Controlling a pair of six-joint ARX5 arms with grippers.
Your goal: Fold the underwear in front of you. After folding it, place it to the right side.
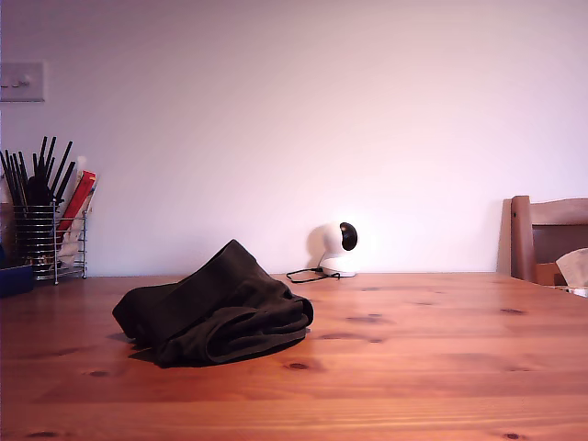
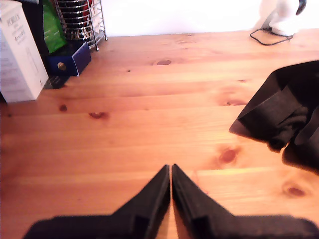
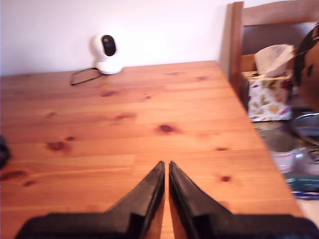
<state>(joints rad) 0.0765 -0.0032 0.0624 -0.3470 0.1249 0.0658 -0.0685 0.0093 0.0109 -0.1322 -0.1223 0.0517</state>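
The dark brown-black soft fabric underwear lies bunched in a heap on the knotty pine table, left of centre in the exterior view — nothing folded yet. My first claw and my second claw are both closed, empty, above bare wood. Next: open up, reach in, and spread the fabric flat.

A knotty pine table is stretching toward a plain white wall, soft light washing it. Beside the table's far end, a wooden chair is standing against that wall.
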